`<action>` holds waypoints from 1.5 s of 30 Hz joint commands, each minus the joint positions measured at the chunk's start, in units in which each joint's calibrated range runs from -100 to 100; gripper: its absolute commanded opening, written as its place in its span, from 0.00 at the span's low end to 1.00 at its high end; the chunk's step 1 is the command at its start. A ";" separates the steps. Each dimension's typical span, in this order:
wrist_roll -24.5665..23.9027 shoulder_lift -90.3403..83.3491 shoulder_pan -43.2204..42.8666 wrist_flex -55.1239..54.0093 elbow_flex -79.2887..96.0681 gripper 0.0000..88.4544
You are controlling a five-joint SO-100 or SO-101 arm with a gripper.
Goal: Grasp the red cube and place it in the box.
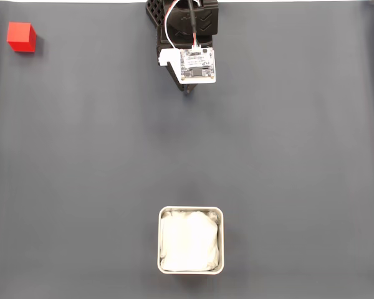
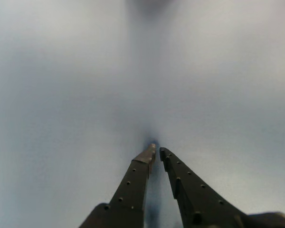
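Bench (image 1: pixel 81 162) surface is a plain dark grey sheet, and the red cube (image 1: pixel 21 37) sits on it at the far left corner of the fixed view, well apart from everything else. At the near edge, roughly centred, stands the box (image 1: pixel 191 210), a square tin with rounded corners and a thin silvery rim, its inside lined with crumpled white cloth and holding nothing else. The arm (image 1: pixel 186 25) comes in at the far edge, centre, black with a small white circuit board on top and red and white wires looping into it; the jaws (image 1: pixel 188 91) poke out just below the board, pointing toward the near side. In the wrist view the jaws (image 2: pixel 156 151) are narrow, the two dark fingers (image 2: pixel 133 183) nearly meeting at their tips with a thin gap between them and nothing held, low over bare grey bench (image 2: pixel 61 95). Cube and box lie well apart from the jaws
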 commanded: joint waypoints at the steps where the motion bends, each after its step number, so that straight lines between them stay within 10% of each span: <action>1: 0.15 0.00 0.86 1.44 0.45 0.00; 35: -0.20 0.95 1.01 -2.99 -0.46 0.00; 45: 1.61 16.55 -0.20 -10.69 -27.93 0.00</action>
